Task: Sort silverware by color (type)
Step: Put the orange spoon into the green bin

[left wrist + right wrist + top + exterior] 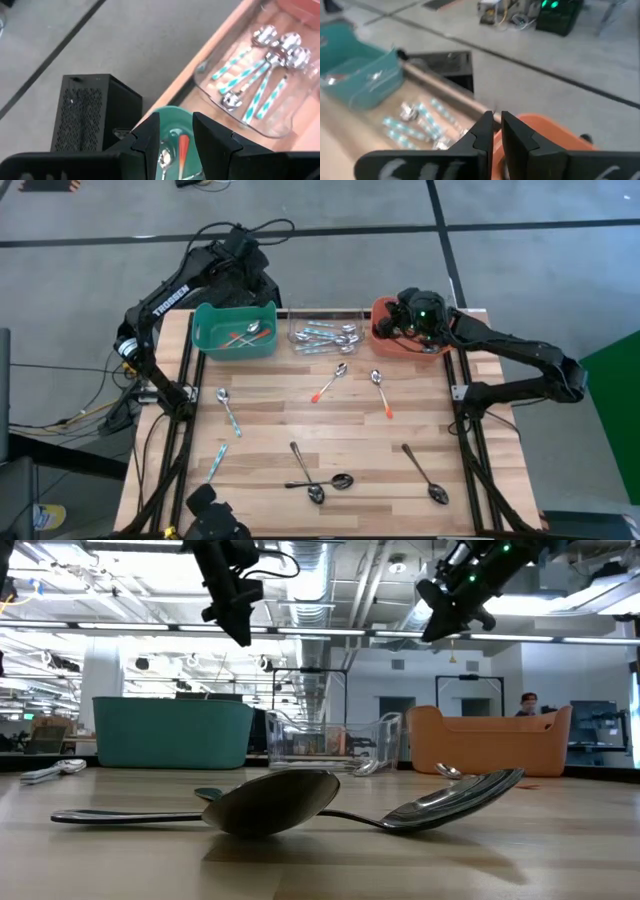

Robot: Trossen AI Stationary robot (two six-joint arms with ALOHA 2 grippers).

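Observation:
Loose spoons lie flat on the wooden table: two orange-handled (330,383) (381,392), two teal-handled (228,408) (217,462), and three dark ones (305,470) (325,482) (425,473). The teal bin (205,330) holds orange-handled spoons (246,337). The clear bin (358,315) holds several teal-handled spoons (325,337). My left gripper (248,280) (175,137) hangs open and empty above the teal bin's far side. My right gripper (410,325) (497,125) hovers shut above the orange bin (385,340), with nothing visible between its fingers.
The three bins stand in a row along the table's far edge. In the low view two dark spoons (280,802) (450,802) lie close to the near edge. A black box (95,115) stands on the floor beyond the table. A person (527,702) shows far behind the orange bin.

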